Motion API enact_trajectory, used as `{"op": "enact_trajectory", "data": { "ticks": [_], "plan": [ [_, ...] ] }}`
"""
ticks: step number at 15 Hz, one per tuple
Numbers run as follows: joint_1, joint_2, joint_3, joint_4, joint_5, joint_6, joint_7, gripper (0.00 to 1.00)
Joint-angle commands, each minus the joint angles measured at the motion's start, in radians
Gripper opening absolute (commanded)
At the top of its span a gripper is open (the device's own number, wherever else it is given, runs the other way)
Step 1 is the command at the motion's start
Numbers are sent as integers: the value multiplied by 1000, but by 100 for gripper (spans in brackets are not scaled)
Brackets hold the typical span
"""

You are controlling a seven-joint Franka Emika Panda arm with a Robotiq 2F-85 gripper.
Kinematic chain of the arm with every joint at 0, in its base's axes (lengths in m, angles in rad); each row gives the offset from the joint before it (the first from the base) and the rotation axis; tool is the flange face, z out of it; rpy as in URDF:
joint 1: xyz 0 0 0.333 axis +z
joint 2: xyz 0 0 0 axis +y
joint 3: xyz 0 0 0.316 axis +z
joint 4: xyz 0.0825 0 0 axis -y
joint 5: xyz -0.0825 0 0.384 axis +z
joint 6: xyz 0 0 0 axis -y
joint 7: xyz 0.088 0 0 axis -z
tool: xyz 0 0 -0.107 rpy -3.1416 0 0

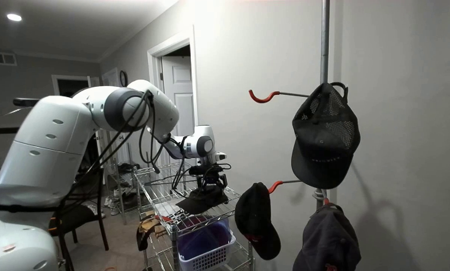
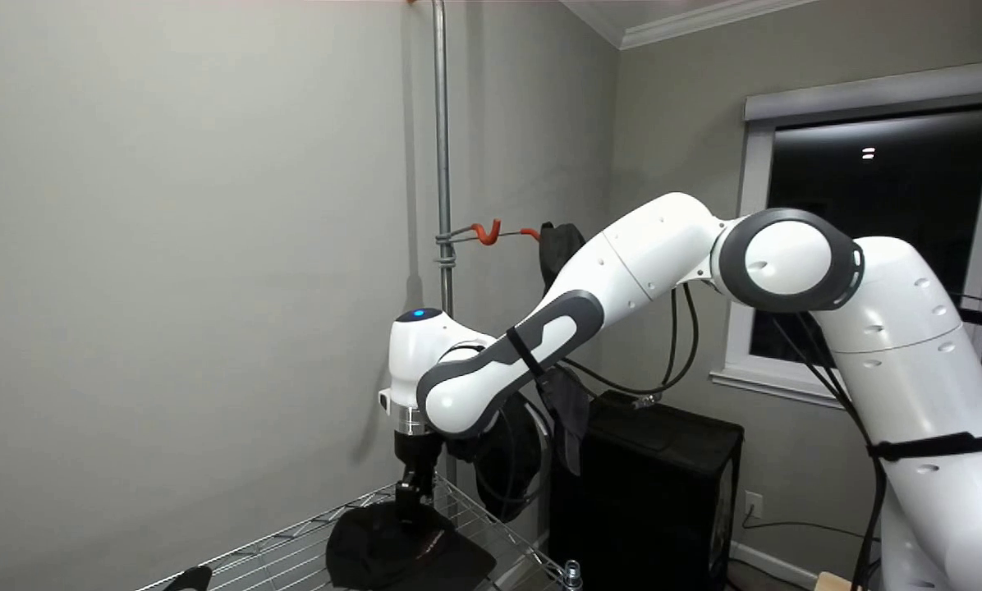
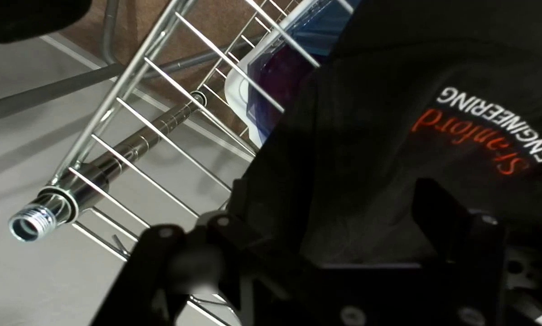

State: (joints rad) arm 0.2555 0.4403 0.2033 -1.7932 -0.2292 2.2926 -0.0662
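A black cap with red and white lettering lies on the top wire shelf, in an exterior view, in an exterior view and in the wrist view. Its brim points outward from under the gripper. My gripper points straight down over its crown, in an exterior view and in an exterior view. In the wrist view my gripper has its fingers wide apart with the dark cloth between them. Black on black hides whether the fingers touch the cap.
The wire shelf has corner posts, one threaded post top near the gripper. A white basket sits below. A metal pole with red-tipped hooks bears a mesh cap, a black cap and a dark cap.
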Motion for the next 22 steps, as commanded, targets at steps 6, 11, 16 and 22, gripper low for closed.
{"op": "enact_trajectory", "data": {
  "ticks": [6,11,16,22],
  "plan": [
    [22,29,-9,29,24,-17,27,27],
    [29,16,-10,22,19,-17,34,3],
    [66,-56,-9,-14,-22,-23,48,4],
    [155,-230,9,-41,-177,-88,82,3]
  ]
}}
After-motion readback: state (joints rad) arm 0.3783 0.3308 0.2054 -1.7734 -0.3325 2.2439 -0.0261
